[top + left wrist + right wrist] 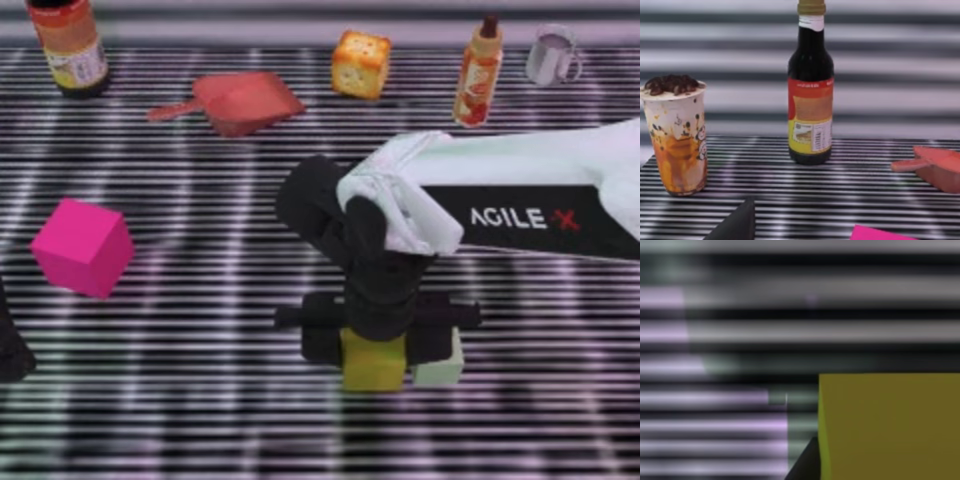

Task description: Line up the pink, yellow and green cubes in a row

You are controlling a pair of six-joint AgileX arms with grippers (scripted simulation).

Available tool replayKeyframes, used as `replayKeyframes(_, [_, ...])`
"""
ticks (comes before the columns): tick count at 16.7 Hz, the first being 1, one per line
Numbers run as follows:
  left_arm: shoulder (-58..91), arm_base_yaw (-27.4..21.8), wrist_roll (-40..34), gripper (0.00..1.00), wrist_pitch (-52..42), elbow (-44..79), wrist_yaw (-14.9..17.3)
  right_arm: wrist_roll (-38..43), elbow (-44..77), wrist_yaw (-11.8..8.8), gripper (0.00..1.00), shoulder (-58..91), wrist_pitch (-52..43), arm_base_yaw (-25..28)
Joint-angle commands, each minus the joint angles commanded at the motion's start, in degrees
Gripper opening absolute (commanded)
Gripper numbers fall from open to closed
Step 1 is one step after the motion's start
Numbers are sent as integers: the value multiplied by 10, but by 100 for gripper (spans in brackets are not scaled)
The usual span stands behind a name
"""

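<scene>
The right gripper [373,345] sits right on top of the yellow cube [372,365], near the front middle of the table [200,400]. I cannot tell if its fingers are squeezing the cube. The green cube [440,368] is just right of the yellow one, with a small gap between them. The pink cube [82,247] is far off to the left, so the left arm is nearer to it. The left gripper is parked at the left edge. Only the left wrist view shows a drink cup [676,135] beside the sauce bottle [810,90].
</scene>
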Motion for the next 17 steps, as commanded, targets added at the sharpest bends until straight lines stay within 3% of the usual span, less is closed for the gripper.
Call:
replayKeyframes(7, [0,0,0,100,0,0,0,0,0,0,98,0,0,0])
replayKeyframes(17, [0,0,0,100,0,0,0,0,2,0,100,-1,-2,0])
